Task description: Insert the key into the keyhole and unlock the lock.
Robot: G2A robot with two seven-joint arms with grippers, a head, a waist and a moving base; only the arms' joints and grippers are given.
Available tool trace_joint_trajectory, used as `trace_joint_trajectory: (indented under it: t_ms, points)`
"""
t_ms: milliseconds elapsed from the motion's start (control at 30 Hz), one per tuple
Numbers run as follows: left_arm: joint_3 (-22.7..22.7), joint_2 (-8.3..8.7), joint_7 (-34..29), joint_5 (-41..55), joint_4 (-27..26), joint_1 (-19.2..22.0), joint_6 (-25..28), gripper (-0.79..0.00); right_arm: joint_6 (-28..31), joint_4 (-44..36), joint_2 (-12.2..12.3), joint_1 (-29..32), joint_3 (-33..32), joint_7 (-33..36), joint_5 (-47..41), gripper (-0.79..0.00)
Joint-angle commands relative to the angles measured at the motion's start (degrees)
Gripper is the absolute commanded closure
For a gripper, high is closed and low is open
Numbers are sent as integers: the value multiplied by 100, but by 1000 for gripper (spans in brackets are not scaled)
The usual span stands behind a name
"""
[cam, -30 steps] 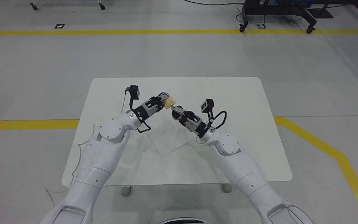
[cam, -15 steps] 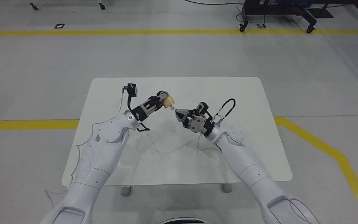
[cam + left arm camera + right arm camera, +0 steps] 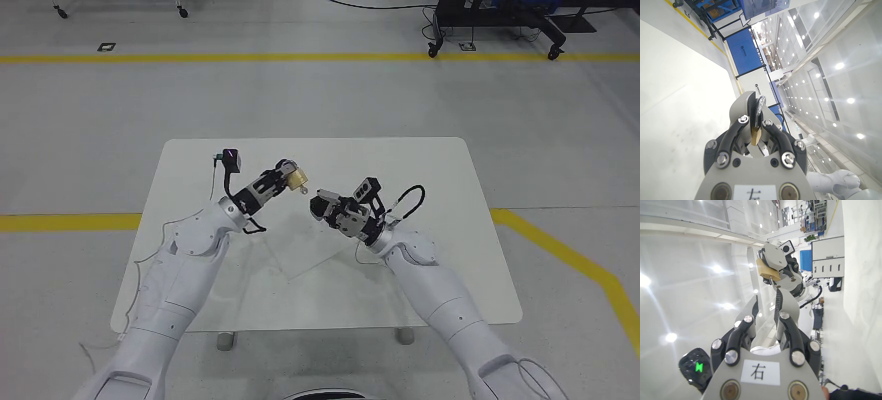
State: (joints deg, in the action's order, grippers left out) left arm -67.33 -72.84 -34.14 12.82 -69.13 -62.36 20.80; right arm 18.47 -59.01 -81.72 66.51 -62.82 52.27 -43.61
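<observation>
A brass padlock (image 3: 296,178) hangs above the middle of the white table (image 3: 430,170), with my left gripper (image 3: 286,180) shut on it. In the left wrist view its brass body (image 3: 755,135) and silver shackle (image 3: 760,106) sit between the closed fingers. In the right wrist view a small silver key (image 3: 772,283) sticks out of the bottom of the padlock (image 3: 767,271). My right gripper (image 3: 318,203) is just to the right of the lock, a short gap away. It stands open (image 3: 767,296) with nothing between its fingers, its tips pointing at the key.
Both arms are raised over the table's centre. Bare tabletop (image 3: 677,85) lies all around them. A yellow floor line (image 3: 560,250) runs past the table's right side.
My right wrist has turned, and its gripper drew back a little and returned near the lock. The left gripper carried the padlock slightly left and farther back.
</observation>
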Motion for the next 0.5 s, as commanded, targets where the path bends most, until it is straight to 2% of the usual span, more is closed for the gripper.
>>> trace_joint_trajectory:
  t_ms: [0, 133, 167, 367, 467]
  points:
    - [18, -5, 8, -11, 20, 17, -27, 0, 279, -201, 1, 114, 58, -353, 388, -203]
    - [46, -12, 27, -44, 20, 15, -22, 0, 308, -505, 7, 280, 120, -638, 673, -212]
    - [51, -13, 32, -53, 6, 11, -12, 0, 264, -548, 6, 296, 133, -680, 687, -237]
    - [85, -17, -4, -72, -51, -54, 76, 0, 11, -499, -36, 267, 180, -570, 219, -268]
    - [90, -16, -42, -74, -65, -73, 120, 0, -32, -361, -59, 205, 208, -541, 99, -209]
